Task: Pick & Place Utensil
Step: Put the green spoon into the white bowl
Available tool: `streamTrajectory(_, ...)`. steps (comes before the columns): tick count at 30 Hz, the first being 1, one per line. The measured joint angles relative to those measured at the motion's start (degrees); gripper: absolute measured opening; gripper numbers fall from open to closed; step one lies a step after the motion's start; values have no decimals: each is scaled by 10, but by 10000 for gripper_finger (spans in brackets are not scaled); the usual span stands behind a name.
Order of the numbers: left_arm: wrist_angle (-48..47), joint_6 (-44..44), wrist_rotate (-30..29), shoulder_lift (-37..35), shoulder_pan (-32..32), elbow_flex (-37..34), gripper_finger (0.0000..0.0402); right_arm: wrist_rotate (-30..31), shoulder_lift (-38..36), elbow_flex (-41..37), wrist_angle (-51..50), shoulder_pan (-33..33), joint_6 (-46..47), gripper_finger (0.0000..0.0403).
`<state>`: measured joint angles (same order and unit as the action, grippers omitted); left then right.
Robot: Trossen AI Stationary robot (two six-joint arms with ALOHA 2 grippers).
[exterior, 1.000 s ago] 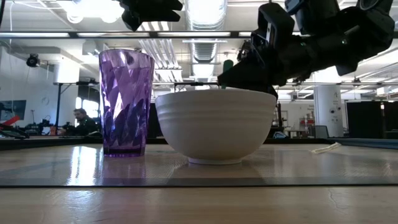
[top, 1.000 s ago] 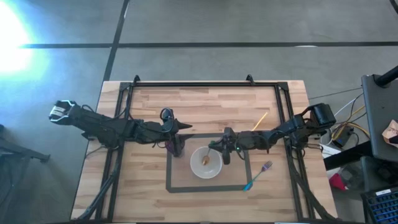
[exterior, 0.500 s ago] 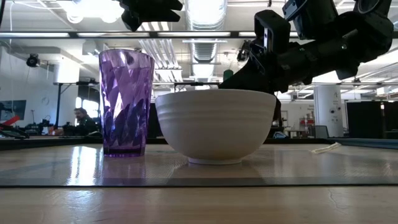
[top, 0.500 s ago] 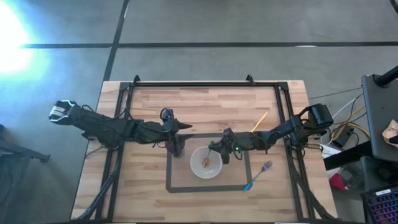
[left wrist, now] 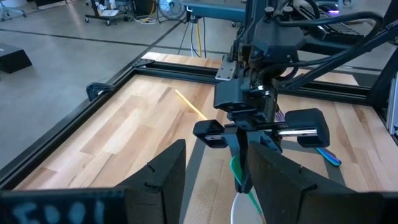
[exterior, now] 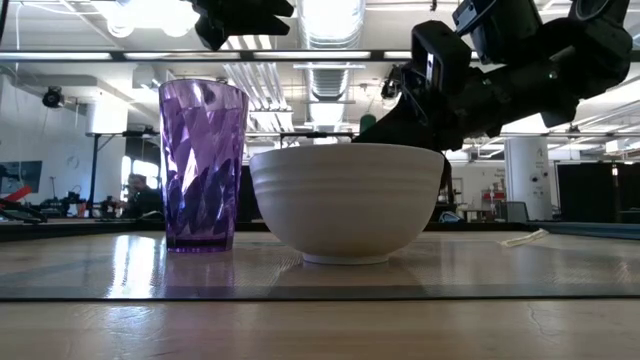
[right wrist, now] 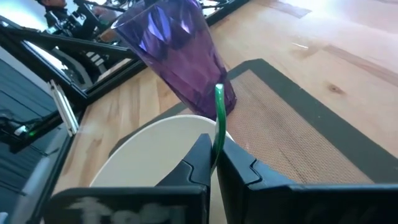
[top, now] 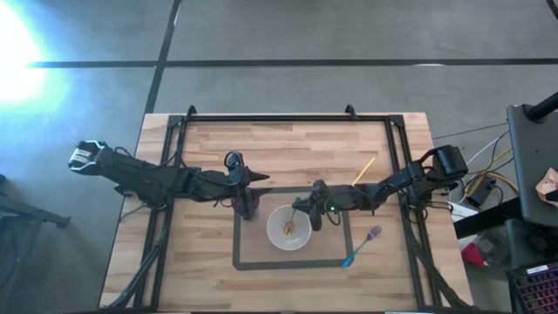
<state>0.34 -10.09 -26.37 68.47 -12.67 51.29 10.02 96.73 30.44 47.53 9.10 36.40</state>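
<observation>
A white bowl (top: pixel 289 228) stands on a dark-framed mat (top: pixel 248 262), with a purple cup (exterior: pixel 203 165) to its left. My right gripper (top: pixel 314 211) is over the bowl's right rim and is shut on a thin green utensil (right wrist: pixel 219 115). The utensil also shows in the left wrist view (left wrist: pixel 239 177), reaching down past the fingers toward the bowl. My left gripper (left wrist: pixel 214 186) is open and empty above the purple cup (top: pixel 247 206). A small brownish thing (top: pixel 288 225) lies in the bowl. My right gripper pinches the green utensil's thin shaft (right wrist: pixel 217 142) between its two fingers. The fingers come from the table's right, slanting down toward the bowl. The shaft runs on past the fingertips to a rounded end (right wrist: pixel 219 91) over the bowl, lifted clear of the table.
A yellow stick-like utensil (top: pixel 364 169) lies on the wood at the far right. A blue-handled fork with purple tines (top: pixel 362 247) lies to the right of the mat. A black metal frame (top: pixel 288 117) runs around the table's far edge and sides.
My right gripper has dipped slightly over the bowl's rim, still shut on the green utensil.
</observation>
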Motion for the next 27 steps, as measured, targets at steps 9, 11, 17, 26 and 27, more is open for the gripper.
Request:
streamTrajectory(9,0,2,0,0,0,0,167,4,-1,0,-18,-1,-31,10)
streamTrajectory(11,0,4,0,0,0,0,167,5,-1,0,-22,-2,-34,13)
streamTrajectory(17,0,4,0,0,0,0,167,9,-1,-1,-36,-6,-37,30)
streamTrajectory(26,0,-1,0,0,0,0,167,6,-1,-2,-48,-6,-39,59)
streamTrajectory(27,0,-1,0,0,0,0,167,6,-1,-2,-49,-6,-39,64)
